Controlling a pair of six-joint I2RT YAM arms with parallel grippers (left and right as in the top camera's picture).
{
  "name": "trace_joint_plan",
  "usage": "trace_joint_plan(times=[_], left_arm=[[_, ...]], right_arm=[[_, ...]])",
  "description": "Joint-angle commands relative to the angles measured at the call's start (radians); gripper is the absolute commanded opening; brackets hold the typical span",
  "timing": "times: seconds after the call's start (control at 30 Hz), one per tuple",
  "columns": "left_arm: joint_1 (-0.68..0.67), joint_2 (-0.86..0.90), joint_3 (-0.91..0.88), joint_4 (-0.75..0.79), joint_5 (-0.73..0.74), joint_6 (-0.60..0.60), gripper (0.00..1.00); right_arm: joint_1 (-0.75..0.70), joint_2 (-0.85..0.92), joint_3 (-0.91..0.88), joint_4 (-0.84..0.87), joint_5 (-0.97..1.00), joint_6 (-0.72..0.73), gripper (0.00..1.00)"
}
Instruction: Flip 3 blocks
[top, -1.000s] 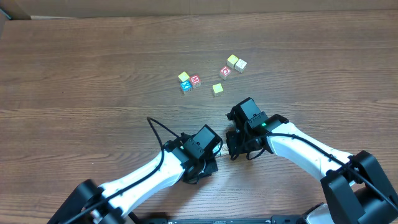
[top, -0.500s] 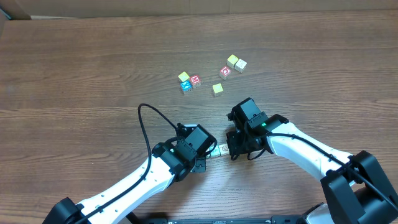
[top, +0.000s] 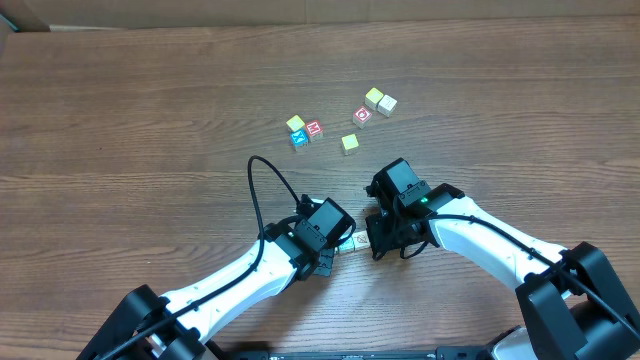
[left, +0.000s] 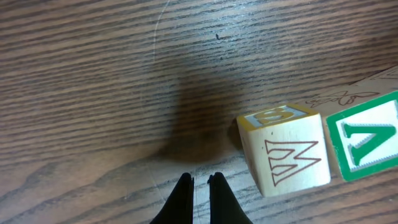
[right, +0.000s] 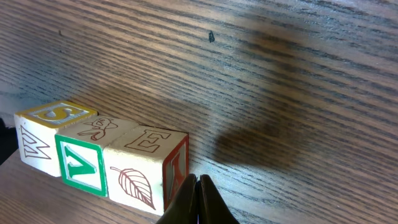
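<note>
Three blocks lie in a tight row on the table between my two grippers, a small pale strip (top: 356, 241) in the overhead view. In the right wrist view they are a yellow-topped W block (right: 43, 134), a green V block (right: 81, 163) and a block with an E and a brown leaf (right: 140, 168). My right gripper (right: 196, 177) is shut, its tips against that block's red-edged end face. In the left wrist view the W block (left: 289, 152) and the V block (left: 367, 143) sit to the right of my left gripper (left: 200, 177), which is shut, empty and just clear of the W block.
Further back on the wooden table (top: 150, 110) lie several loose cubes: a yellow-topped one (top: 296, 123), a teal one (top: 299, 139), a red one (top: 314, 129), a lone yellow one (top: 349, 143), and a group at the back right (top: 375, 104). The left arm's black cable (top: 262, 185) loops upward.
My left arm swung to the left and came back toward the row of blocks, its cable loop shifting with it. The right arm and the blocks have stayed put.
</note>
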Motion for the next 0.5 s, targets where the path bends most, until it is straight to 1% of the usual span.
trace_joint_plan(times=[0.0, 0.2, 0.47], left_arm=[[0.006, 0.008, 0.019, 0.019, -0.021, 0.010, 0.04], [0.006, 0.008, 0.019, 0.059, -0.021, -0.065, 0.04], [0.006, 0.008, 0.019, 0.069, -0.016, -0.083, 0.04]], right_arm=[[0.003, -0.016, -0.008, 0.004, 0.010, -0.008, 0.04], [0.003, -0.016, -0.008, 0.002, -0.006, -0.003, 0.04], [0.003, -0.016, -0.008, 0.001, -0.006, 0.000, 0.04]])
